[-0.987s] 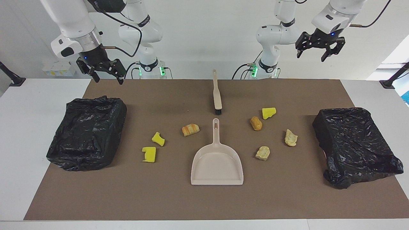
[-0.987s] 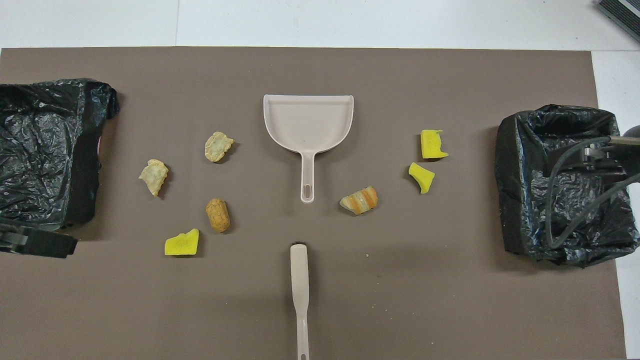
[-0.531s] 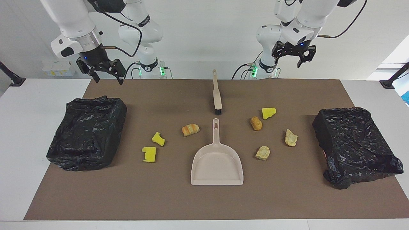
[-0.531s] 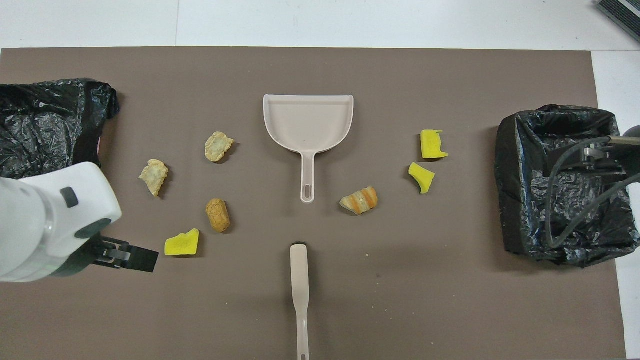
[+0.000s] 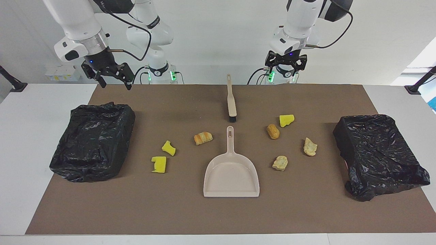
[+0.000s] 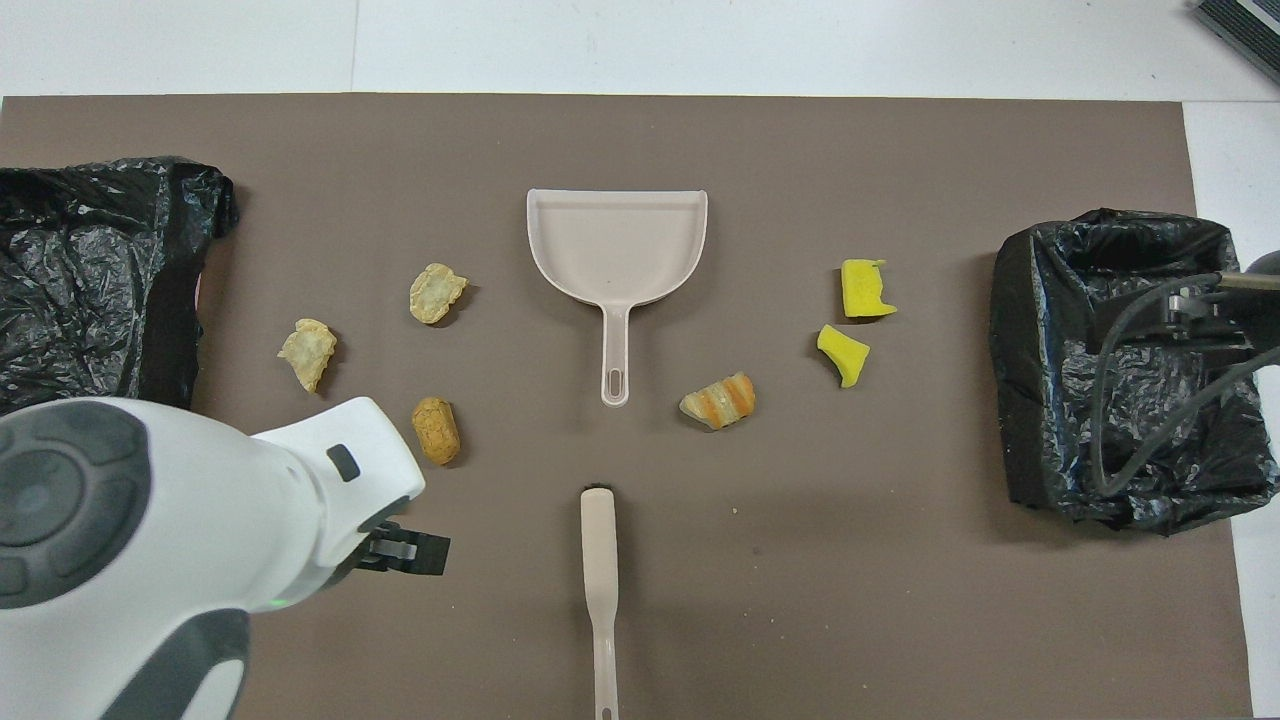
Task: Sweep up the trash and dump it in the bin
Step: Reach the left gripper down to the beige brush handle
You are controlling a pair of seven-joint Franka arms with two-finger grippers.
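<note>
Left hand [image 5: 285,64], right hand [image 5: 112,75] raised (both open).

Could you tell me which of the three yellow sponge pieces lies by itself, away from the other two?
The yellow sponge chunk toward the left arm's end of the table, beside the orange-brown lump. The other two yellow pieces lie together toward the right arm's end.

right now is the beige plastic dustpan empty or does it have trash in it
Empty. The beige plastic dustpan lies flat on the brown mat, its tray bare in both views; all the scraps lie on the mat around it.
</note>
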